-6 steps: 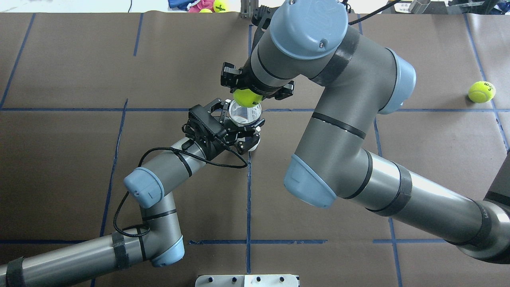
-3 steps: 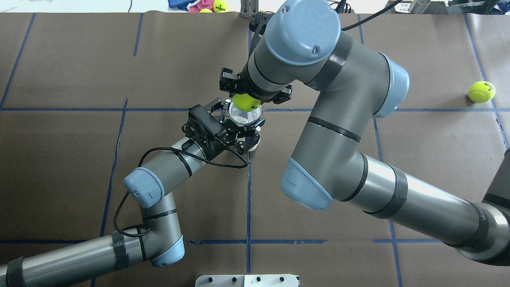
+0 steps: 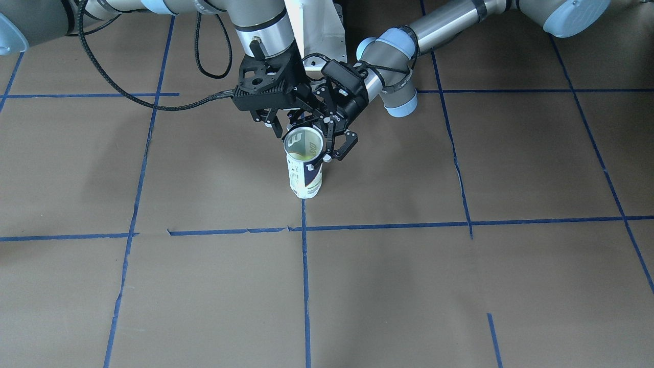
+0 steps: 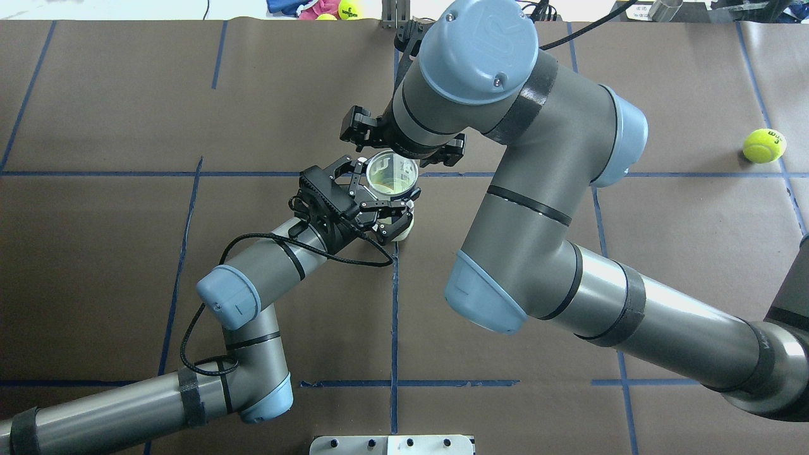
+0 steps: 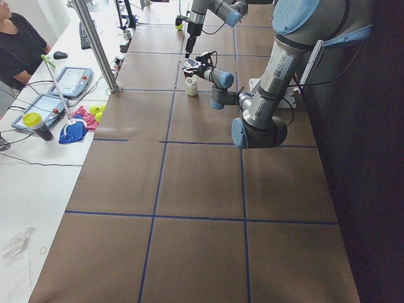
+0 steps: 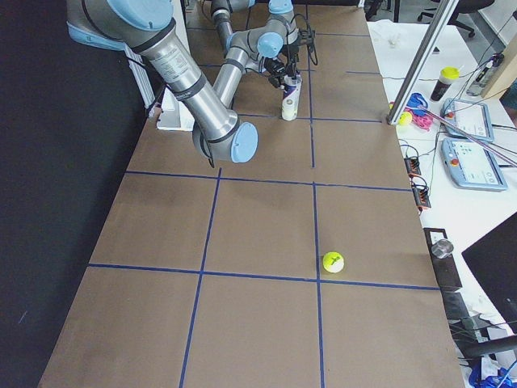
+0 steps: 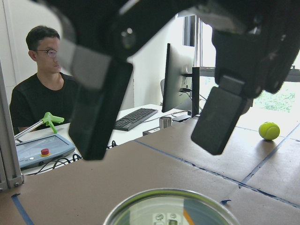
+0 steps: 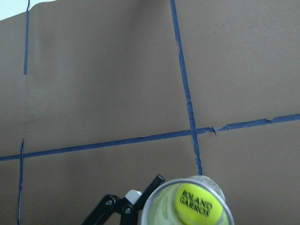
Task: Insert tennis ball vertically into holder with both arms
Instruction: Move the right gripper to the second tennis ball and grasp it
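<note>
The holder point(image 4: 393, 165), a clear can with a navy and white label, stands upright on the table; it also shows in the front-facing view point(image 3: 305, 176). My left gripper point(image 4: 384, 193) is shut around its upper part from the side. The tennis ball point(image 8: 198, 205) sits inside the can, lettering up. My right gripper point(image 4: 402, 140) hangs just above the can mouth, open and empty. In the left wrist view its fingers point(image 7: 98, 108) stand spread above the can rim point(image 7: 171, 199).
A spare tennis ball point(image 4: 763, 145) lies on the brown table at the far right, also seen in the exterior right view point(image 6: 333, 261). More balls and cloths point(image 4: 325, 7) lie beyond the far edge. An operator point(image 5: 19, 47) sits at the side desk.
My right gripper has opened and let go of the tennis ball, which has dropped into the can. The left gripper and the can have stayed put.
</note>
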Available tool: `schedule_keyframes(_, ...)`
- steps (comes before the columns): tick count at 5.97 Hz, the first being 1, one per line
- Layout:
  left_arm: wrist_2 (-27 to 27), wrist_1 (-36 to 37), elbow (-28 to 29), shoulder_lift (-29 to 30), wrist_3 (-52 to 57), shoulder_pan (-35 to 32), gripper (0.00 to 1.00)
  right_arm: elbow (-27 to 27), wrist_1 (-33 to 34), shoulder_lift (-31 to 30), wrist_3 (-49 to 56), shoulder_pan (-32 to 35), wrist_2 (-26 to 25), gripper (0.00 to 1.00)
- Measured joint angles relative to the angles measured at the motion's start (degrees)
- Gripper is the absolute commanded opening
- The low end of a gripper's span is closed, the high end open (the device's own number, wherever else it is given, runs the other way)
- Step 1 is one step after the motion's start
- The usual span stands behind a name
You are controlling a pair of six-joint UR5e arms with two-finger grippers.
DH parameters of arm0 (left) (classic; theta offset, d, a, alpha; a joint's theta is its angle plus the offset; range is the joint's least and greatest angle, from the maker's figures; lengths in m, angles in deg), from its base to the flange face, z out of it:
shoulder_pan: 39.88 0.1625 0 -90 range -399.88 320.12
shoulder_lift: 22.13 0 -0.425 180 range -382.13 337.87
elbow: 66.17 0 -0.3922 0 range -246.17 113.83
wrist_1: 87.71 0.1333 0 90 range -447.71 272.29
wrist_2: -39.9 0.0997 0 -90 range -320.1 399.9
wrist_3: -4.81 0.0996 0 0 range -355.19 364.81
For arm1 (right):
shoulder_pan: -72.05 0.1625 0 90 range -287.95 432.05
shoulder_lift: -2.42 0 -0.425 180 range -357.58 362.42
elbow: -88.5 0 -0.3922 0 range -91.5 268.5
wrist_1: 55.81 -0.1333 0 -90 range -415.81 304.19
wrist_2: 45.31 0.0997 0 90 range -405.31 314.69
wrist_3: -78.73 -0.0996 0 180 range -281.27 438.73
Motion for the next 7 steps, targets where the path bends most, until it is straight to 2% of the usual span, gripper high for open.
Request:
schedule_keyframes(2, 0.0, -0.03, -0.02, -0.02, 0.0, 0.0, 0.84, -1.26, 0.03, -2.42, 1.69, 2.16, 0.84, 0.98)
schedule_keyframes(3, 0.0, -0.06, -0.06, -0.07, 0.02, 0.0, 0.82, -3.29, -0.05, -7.19, 6.12, 5.51, 2.7, 0.98)
schedule_keyframes(5, 0.0, -0.02, -0.09, -0.08, 0.08, 0.0, 0.82, -5.22, -0.06, -19.12, 26.28, 17.37, 10.26, 0.98)
schedule_keyframes(6, 0.0, -0.01, -0.09, -0.09, 0.11, 0.0, 0.82, -3.12, 0.0, -24.16, 38.63, 23.38, 12.36, 0.98)
schedule_keyframes(7, 0.0, 0.0, -0.09, -0.09, 0.13, 0.0, 0.82, 2.39, -0.06, -27.34, 52.28, 29.14, 13.19, 0.98)
